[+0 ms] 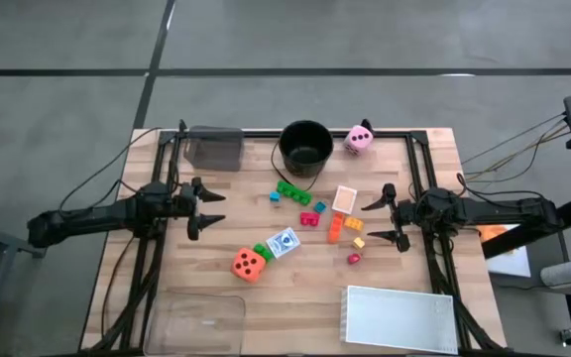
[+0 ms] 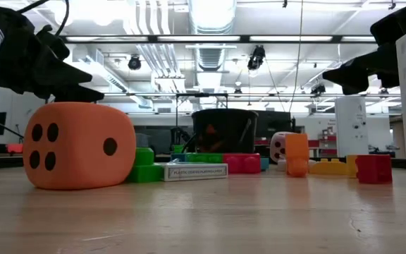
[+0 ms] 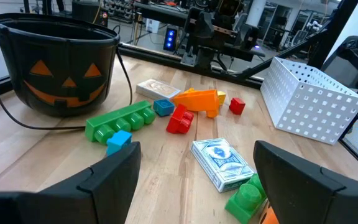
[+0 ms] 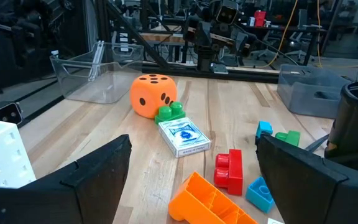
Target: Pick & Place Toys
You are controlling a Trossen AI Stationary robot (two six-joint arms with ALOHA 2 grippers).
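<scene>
Both arms hover at the table's [image 1: 167, 283] sides, the left gripper [image 1: 209, 208] and right gripper [image 1: 383, 220] with jaws spread, holding nothing. Between them lie the bricks [image 1: 292, 192], card pack [image 1: 284, 242] and orange die [image 1: 249, 264]; the pink die [image 1: 359, 139] sits far, beside the black bucket [image 1: 305, 147].

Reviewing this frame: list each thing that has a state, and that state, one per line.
left gripper: open, holding nothing, above the table
right gripper: open, holding nothing, above the table
black bucket: upright, wire handle down
orange die: on the table, touching a green brick
card box: lying flat
pink die: beside the bucket
</scene>
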